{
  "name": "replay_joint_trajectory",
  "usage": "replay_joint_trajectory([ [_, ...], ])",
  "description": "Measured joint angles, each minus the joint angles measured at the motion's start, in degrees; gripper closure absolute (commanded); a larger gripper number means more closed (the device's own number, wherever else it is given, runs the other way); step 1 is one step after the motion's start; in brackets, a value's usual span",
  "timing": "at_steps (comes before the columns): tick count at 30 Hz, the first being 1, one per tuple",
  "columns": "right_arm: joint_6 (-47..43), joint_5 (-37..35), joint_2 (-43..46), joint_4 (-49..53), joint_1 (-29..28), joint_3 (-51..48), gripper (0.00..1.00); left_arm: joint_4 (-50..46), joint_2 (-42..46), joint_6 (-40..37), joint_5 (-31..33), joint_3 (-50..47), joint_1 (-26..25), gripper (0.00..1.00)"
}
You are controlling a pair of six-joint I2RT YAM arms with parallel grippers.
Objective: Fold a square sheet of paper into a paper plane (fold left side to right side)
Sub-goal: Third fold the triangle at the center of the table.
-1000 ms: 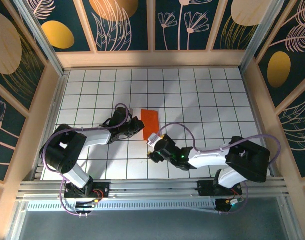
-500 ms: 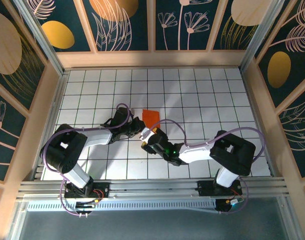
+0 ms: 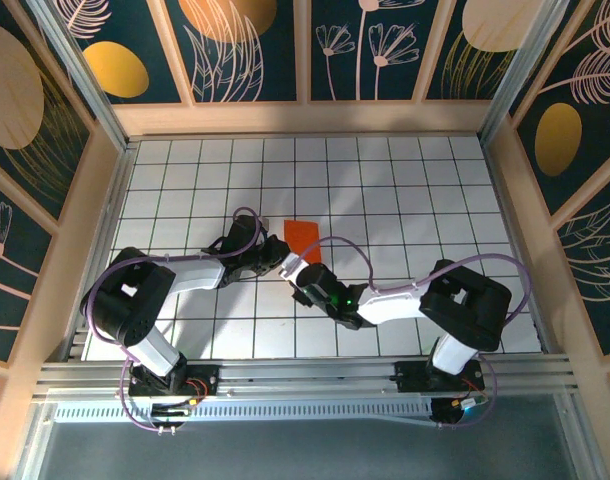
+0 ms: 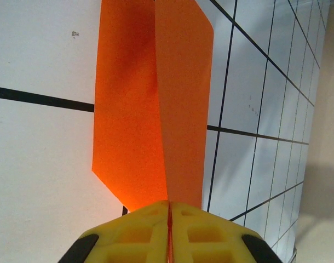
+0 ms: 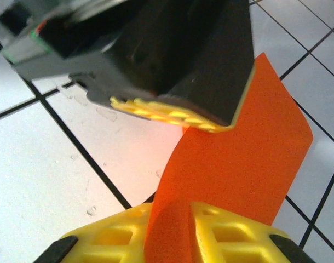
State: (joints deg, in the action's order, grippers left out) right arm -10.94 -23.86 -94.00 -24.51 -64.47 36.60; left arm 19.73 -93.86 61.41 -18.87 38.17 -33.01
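Observation:
The square sheet of paper (image 3: 303, 238) is bright orange and folded into a narrow creased strip on the white grid table (image 3: 405, 200). In the left wrist view the paper (image 4: 150, 109) stands up along a central crease, and my left gripper (image 4: 170, 211) is shut on that ridge at its near end. From the right wrist camera, the paper (image 5: 249, 164) curves up between the yellow fingers of my right gripper (image 5: 178, 219), which is closing on it. The left gripper's fingers (image 5: 172, 115) hover just beyond. Both grippers, left (image 3: 283, 255) and right (image 3: 297, 270), meet at the paper's near end.
Wooden walls (image 3: 305, 118) with dark floral panels close in the table at the back and sides. A metal rail (image 3: 305, 385) carries both arm bases at the near edge. Purple cables (image 3: 350, 245) loop over the arms.
My right gripper has swung up and left from the middle of the table to the paper's near end and is closing on it. The left gripper has kept its hold.

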Motion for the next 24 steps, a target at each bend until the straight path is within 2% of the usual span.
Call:
replay_joint_trajectory([
  [4, 1.2, 0.8, 0.4, 1.6, 0.1, -0.5, 1.00, -0.1, 0.1, 0.3, 0.7, 0.0, 0.0, 0.71],
  [10, 4.2, 5.8, 2.1, 4.1, 2.2, -0.7, 1.00, -3.0, 6.3, -0.5, 1.8, -1.9, 2.3, 0.62],
  [12, 5.7, 8.5, 2.9, 4.9, 3.4, -0.7, 1.00, -4.7, 9.6, -1.4, 2.6, -2.1, 3.4, 0.62],
  [16, 9.0, 16.0, 3.9, 5.6, 6.4, -0.7, 1.00, -6.8, 13.1, -3.7, 3.0, -1.8, 4.5, 0.69],
  [20, 11.8, 22.5, 3.9, 6.1, 8.9, -0.7, 1.00, -8.1, 11.2, -6.0, 1.2, 0.0, 4.5, 0.77],
  [24, 13.3, 26.0, 3.9, 6.6, 9.7, -0.9, 1.00, -8.0, 6.3, -7.2, -1.2, 3.3, 4.4, 0.79],
])
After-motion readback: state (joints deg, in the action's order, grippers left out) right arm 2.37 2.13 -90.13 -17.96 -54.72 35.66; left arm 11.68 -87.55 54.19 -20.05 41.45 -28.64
